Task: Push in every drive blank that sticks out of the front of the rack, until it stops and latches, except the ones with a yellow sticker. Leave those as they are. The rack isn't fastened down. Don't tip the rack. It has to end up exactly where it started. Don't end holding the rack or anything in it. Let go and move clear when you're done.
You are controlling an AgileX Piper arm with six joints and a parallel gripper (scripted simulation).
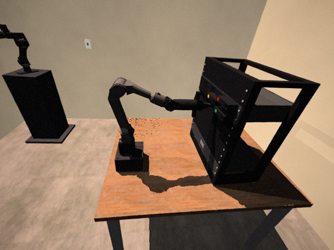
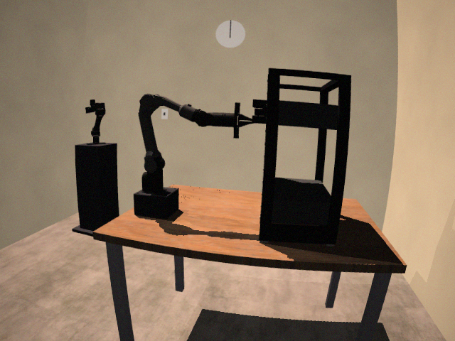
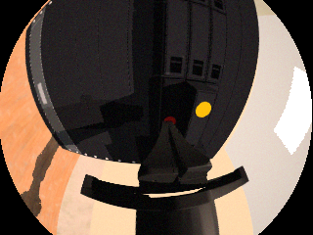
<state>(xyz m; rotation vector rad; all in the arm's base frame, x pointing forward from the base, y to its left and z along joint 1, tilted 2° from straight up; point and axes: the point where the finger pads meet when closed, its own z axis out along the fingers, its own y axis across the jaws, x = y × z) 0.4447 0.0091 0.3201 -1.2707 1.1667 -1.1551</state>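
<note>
The black open-frame rack [image 1: 247,118] stands on the right half of the wooden table. Near its top front, three drive blanks stick out: one with a yellow sticker [image 1: 208,95], one with a red sticker [image 1: 218,99], and one lower with a green sticker [image 1: 215,110]. My gripper [image 1: 206,103] is shut and empty, stretched level toward these blanks. In the wrist view the shut fingertips [image 3: 171,127] point at the red sticker [image 3: 170,119], with the yellow sticker [image 3: 203,110] just to the right. From the side, the fingertips [image 2: 252,119] reach the face of a protruding blank [image 2: 259,118]; I cannot tell how firmly they touch.
My arm's base [image 1: 129,159] sits on the left part of the table. A black pedestal [image 1: 34,104] with a second small arm stands on the floor to the left. The rack's lower bays are filled with flush dark panels [image 1: 209,142].
</note>
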